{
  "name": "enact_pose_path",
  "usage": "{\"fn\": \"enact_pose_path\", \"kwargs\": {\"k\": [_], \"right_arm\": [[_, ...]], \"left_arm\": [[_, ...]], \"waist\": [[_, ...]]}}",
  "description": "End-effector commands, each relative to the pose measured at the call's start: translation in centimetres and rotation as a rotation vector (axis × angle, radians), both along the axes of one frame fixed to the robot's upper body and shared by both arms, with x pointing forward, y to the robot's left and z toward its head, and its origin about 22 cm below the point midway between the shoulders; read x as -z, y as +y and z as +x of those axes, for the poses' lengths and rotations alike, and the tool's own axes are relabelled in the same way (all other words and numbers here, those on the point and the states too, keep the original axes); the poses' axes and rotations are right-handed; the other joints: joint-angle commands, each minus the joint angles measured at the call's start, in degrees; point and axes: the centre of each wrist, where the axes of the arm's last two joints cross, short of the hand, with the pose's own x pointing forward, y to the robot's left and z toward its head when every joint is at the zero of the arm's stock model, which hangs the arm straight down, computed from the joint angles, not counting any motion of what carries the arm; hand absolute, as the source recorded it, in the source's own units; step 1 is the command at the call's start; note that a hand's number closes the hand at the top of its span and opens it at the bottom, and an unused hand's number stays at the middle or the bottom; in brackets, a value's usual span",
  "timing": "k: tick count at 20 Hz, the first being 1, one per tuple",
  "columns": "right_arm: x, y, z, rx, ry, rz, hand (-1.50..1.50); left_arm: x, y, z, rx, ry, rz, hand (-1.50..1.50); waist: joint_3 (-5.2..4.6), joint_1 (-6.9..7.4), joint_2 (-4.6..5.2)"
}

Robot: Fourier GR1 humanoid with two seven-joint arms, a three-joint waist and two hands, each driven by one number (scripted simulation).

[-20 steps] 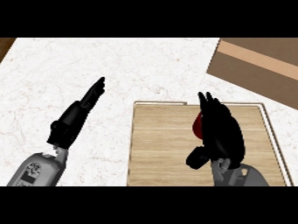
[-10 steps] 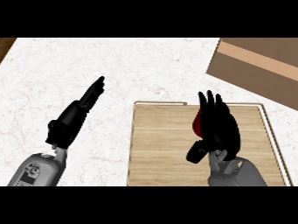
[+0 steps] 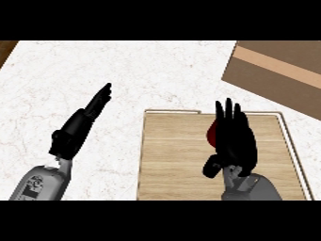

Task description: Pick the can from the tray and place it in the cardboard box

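can [image 3: 211, 133] on tray [image 3: 173, 155], cardboard box [image 3: 288, 75] behind right, left hand [image 3: 79, 127] left.

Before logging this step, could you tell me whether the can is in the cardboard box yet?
No: the can shows red on the tray, beside the open right hand; the cardboard box sits apart.

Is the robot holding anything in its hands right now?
Not yet. The right hand is open over the tray, mostly hiding the red can beside its straight fingers. The left hand is open, holding nothing.

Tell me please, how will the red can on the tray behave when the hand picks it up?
The can is mostly hidden behind the right hand. Being a can, it is probably rigid and round, so it may roll on the flat tray if nudged. Its weight cannot be judged.
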Motion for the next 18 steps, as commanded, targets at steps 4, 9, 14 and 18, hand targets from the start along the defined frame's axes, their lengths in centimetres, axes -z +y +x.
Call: {"fn": "enact_pose_path", "kwargs": {"k": [4,9,14,18], "right_arm": [[1.7,-1.6,0.7,0.014,0.11,-0.015,1.5],[3.5,0.5,0.7,-0.013,0.059,-0.066,1.5],[3.0,-7.7,4.6,-0.065,-0.007,-0.05,1.5],[3.7,-7.7,6.9,-0.121,-0.066,-0.057,1.5]], "left_arm": [[-1.3,0.0,2.0,-0.01,-0.017,0.003,0.0],[-0.4,-0.7,0.1,0.004,-0.004,0.002,0.0],[-1.0,0.8,0.6,-0.002,-0.004,0.011,0.0],[-0.3,-0.7,0.5,0.014,0.003,-0.004,0.0]], "waist": [[0.57,-0.3,0.92],[0.58,0.21,0.87],[0.62,0.44,1.13],[0.6,0.45,1.02]]}}
